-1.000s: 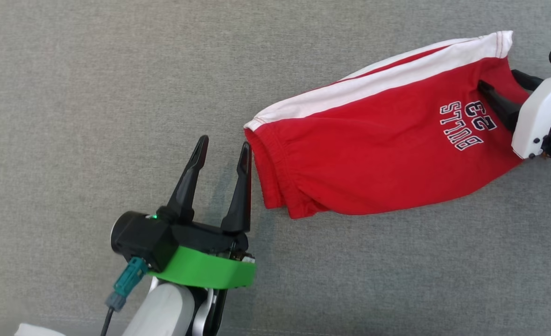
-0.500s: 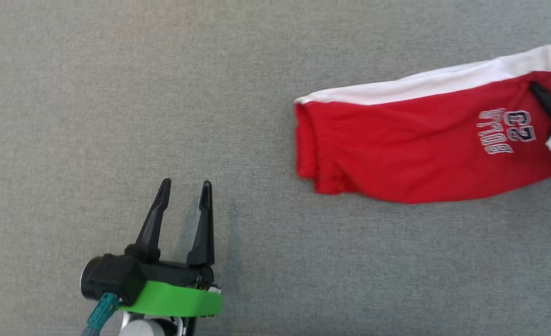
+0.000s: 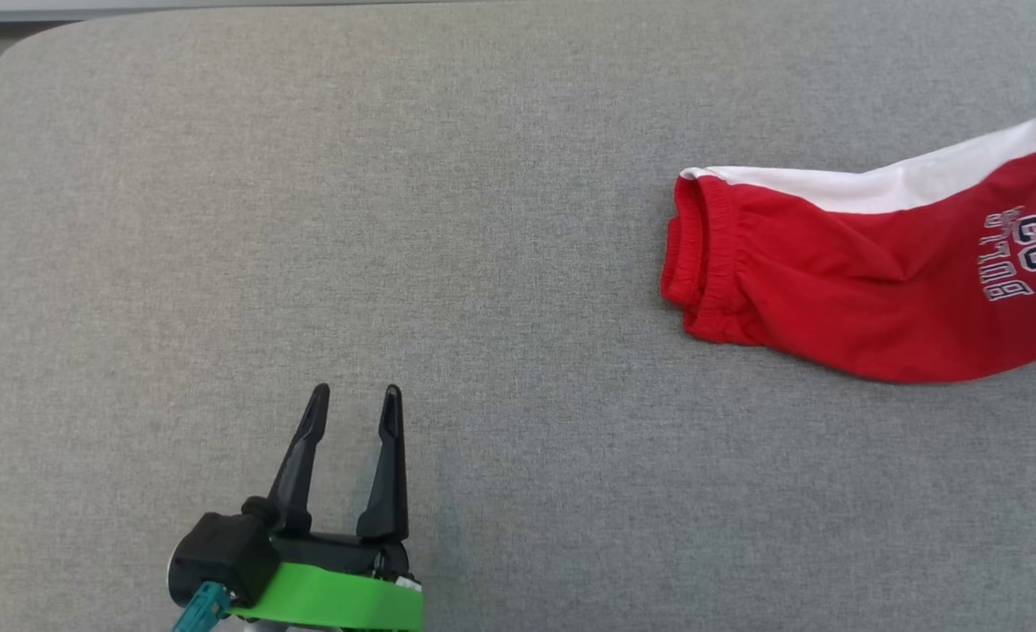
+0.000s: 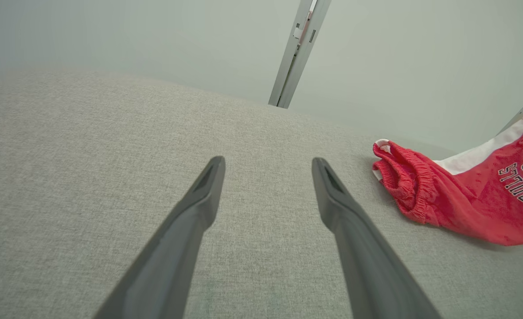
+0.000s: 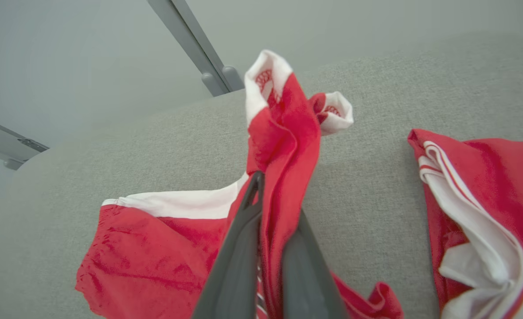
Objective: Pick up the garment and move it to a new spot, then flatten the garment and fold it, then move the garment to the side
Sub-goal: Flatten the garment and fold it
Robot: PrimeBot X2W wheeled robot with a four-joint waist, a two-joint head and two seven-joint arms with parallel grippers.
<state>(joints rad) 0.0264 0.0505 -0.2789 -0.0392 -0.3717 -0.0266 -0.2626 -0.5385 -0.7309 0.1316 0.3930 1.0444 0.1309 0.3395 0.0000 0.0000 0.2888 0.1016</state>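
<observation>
Head view: left gripper [image 3: 356, 392] low at left, jaws spread, nothing between them, hovering over the grey fabric surface [image 3: 395, 219]. Red shorts [image 3: 869, 281] lie well apart at the right edge, elastic waistband toward the gripper, white side stripe on the far side, "BULLS 23" print.

Left wrist view: both fingers wide apart over bare surface; shorts to the right, waistband bunched. Pale wall and a metal post [image 4: 294, 53] beyond.

Right wrist view: right gripper [image 5: 277, 195] jaws pressed together, pinching a lifted fold of the shorts. More red-and-white cloth [image 5: 478, 199] at right; cannot tell if separate.
</observation>
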